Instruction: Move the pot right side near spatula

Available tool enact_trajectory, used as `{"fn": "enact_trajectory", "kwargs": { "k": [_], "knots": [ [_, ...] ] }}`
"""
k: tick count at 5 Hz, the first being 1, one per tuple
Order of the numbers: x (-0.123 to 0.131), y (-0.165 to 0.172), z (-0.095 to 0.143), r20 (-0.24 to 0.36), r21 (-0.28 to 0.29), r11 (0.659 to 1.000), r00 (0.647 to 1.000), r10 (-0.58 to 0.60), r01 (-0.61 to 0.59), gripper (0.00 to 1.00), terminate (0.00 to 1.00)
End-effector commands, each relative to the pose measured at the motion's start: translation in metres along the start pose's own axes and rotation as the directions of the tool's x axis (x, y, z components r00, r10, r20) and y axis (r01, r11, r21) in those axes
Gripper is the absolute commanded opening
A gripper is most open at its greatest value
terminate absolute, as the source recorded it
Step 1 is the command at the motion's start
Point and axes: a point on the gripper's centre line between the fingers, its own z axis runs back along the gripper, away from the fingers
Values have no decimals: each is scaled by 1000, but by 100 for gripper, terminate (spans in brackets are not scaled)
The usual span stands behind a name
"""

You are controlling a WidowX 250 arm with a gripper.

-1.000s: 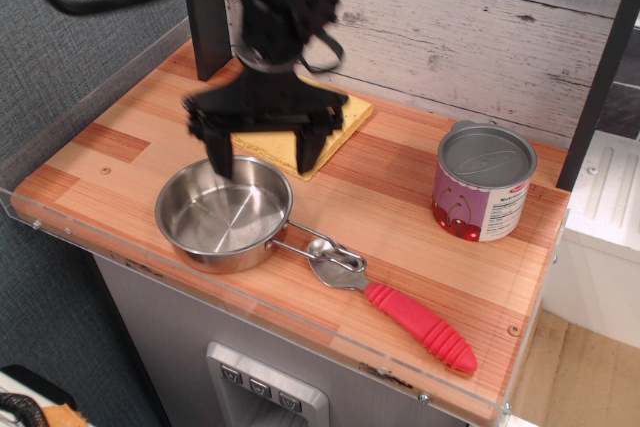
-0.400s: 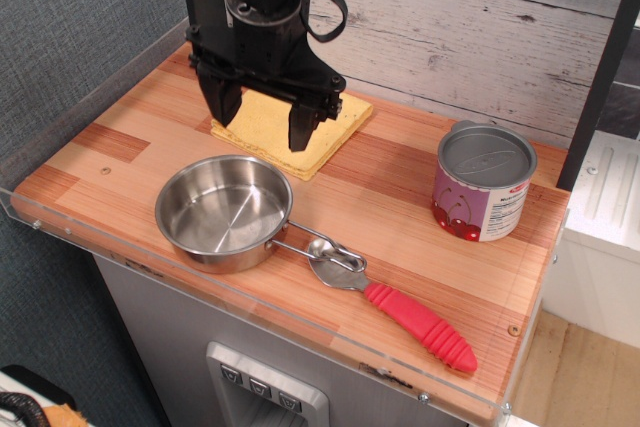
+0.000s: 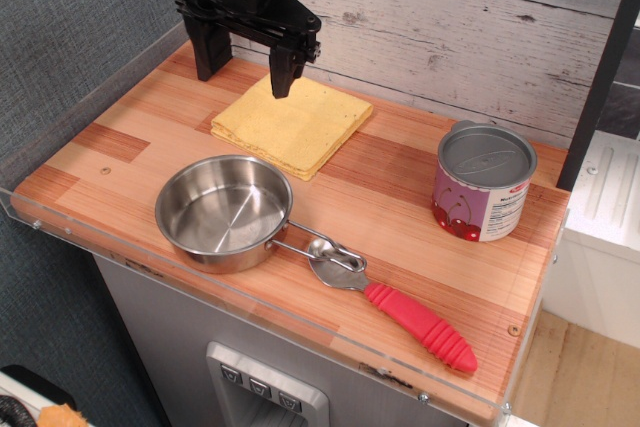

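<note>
One pot (image 3: 224, 211) sits at the worktop's (image 3: 400, 207) front left, its wire handle touching the metal head of the spatula (image 3: 392, 305) just to its right. Thin polished steel — probably light, stiff and slippery; the rim looks a surer hold than the thin handle. Behind lies a yellow cloth (image 3: 292, 123), a tin can (image 3: 483, 181) far right. Above the cloth's back edge hangs the gripper (image 3: 245, 59), jaws spread, holding nothing.

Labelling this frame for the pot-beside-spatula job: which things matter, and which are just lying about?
Job:
pot
spatula, its head by the pot's wire handle
gripper, open, raised at the back

Lying about:
yellow cloth
cherry can
</note>
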Motion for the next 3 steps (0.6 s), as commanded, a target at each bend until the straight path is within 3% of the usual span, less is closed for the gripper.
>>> {"fn": "enact_trajectory", "kwargs": {
  "k": [1,2,3],
  "knots": [
    [35,51,-4,27,12,1000,1000,-5,5,100,0],
    [47,64,-10,31,16,1000,999,-8,8,100,0],
    [47,64,-10,31,16,1000,999,-8,8,100,100]
  ]
}}
